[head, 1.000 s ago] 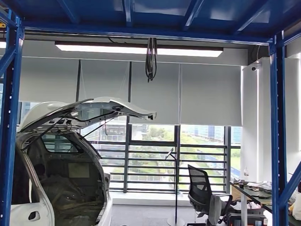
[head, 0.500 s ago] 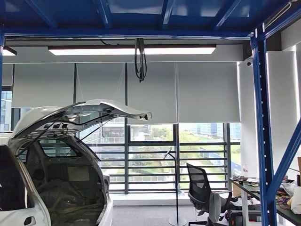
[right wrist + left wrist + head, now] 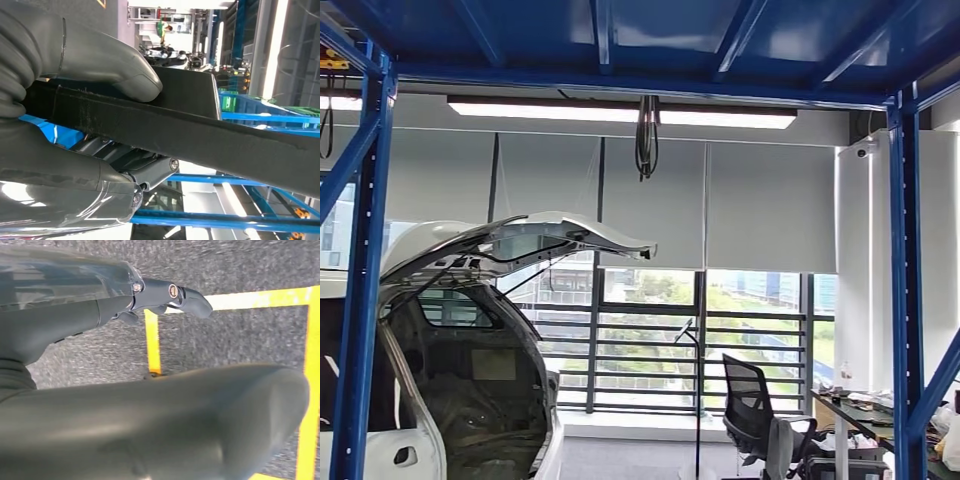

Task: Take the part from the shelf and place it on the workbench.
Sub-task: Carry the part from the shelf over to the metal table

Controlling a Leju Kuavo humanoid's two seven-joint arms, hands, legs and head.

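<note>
In the right wrist view my right hand (image 3: pixel 71 70) grips a long, flat black part (image 3: pixel 196 132). The thick thumb lies across one face and the darker fingers (image 3: pixel 113 165) press the other. The part runs on past the hand and out of the picture. In the left wrist view my left hand (image 3: pixel 79 325) hangs over grey carpet, its fingers (image 3: pixel 177 294) stretched out with nothing in them. The workbench cannot be made out.
The head view looks out under a blue steel rack, with posts at left (image 3: pixel 364 300) and right (image 3: pixel 906 300). A white car (image 3: pixel 471 330) with a raised tailgate stands left. An office chair (image 3: pixel 754 410) and a cluttered desk (image 3: pixel 860 408) stand right. Yellow floor lines (image 3: pixel 153 342) cross the carpet.
The whole head picture has swung sideways and back, so the camera has moved. Nothing in the room itself has visibly shifted.
</note>
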